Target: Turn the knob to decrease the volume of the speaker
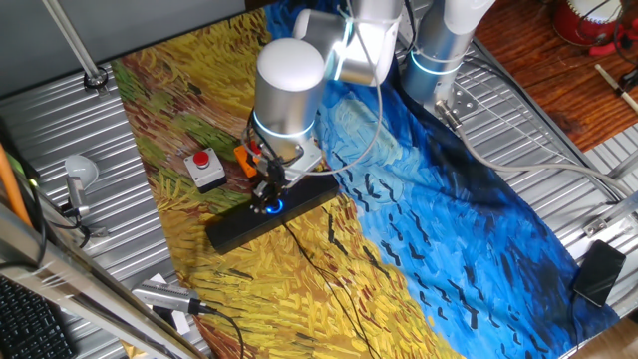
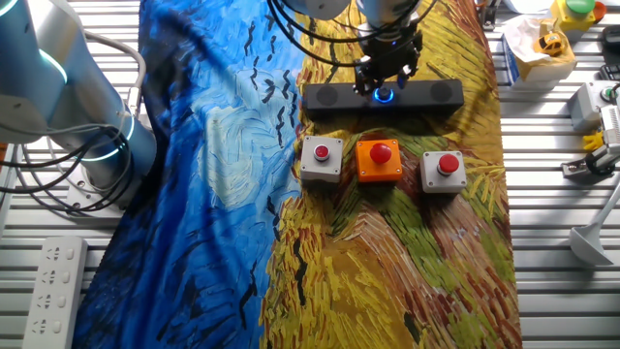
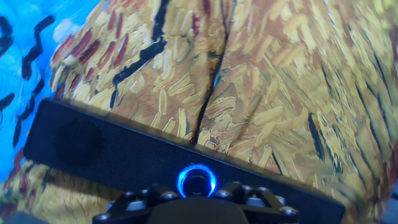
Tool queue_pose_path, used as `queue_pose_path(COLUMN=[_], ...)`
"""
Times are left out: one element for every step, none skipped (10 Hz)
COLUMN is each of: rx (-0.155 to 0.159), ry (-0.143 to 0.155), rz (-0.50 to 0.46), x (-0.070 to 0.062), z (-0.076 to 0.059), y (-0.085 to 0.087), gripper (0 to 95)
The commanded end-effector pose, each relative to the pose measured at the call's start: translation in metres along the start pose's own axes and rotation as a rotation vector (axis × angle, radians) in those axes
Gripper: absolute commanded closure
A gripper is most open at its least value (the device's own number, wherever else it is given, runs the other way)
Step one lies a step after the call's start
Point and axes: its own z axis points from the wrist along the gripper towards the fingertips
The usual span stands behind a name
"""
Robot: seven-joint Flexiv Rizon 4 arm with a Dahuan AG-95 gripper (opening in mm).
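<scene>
Here my gripper [image 2: 386,81] hangs just above the knob [image 3: 196,180] at the middle of the speaker [image 3: 112,149], fingers spread; descending off-centre, I judge, would let them slip round the dial or shove the bar across the cloth [image 3: 280,81].

— What colours does the cloth [image 2: 387,252] carry?
— Painted strokes: yellow-brown on one part, swirling blue with black dashes on the other.
— And the speaker [image 3: 124,152]?
— Black, its knob [image 3: 197,180] ringed glowing blue.
— The boxes?
— Two grey [image 2: 322,159], one orange [image 2: 379,161], all red-buttoned.
</scene>
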Motion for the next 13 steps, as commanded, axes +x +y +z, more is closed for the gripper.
queue_pose_path(rx=[0.001, 0.000, -0.001, -0.001, -0.001, -0.001, -0.001, 0.000, 0.000, 0.000, 0.000, 0.000, 0.000], ry=[-0.002, -0.003, -0.002, -0.001, 0.001, 0.001, 0.003, 0.003, 0.004, 0.002, 0.001, 0.002, 0.001], rz=[0.093, 0.159, 0.203, 0.251, 0.285, 0.317, 0.377, 0.421, 0.508, 0.568, 0.597, 0.686, 0.750], x=[0.001, 0.001, 0.001, 0.002, 0.002, 0.003, 0.003, 0.004, 0.004, 0.004, 0.005, 0.005, 0.005], z=[0.000, -0.001, -0.001, -0.001, -0.001, -0.002, -0.002, -0.002, -0.003, -0.003, -0.003, -0.003, -0.003], y=[-0.001, -0.002, -0.003, -0.004, -0.005, -0.007, -0.008, -0.009, -0.011, -0.011, -0.012, -0.012, -0.013], gripper=[38.0, 38.0, 38.0, 38.0, 38.0, 38.0, 38.0, 38.0, 38.0, 38.0, 38.0, 38.0, 38.0])
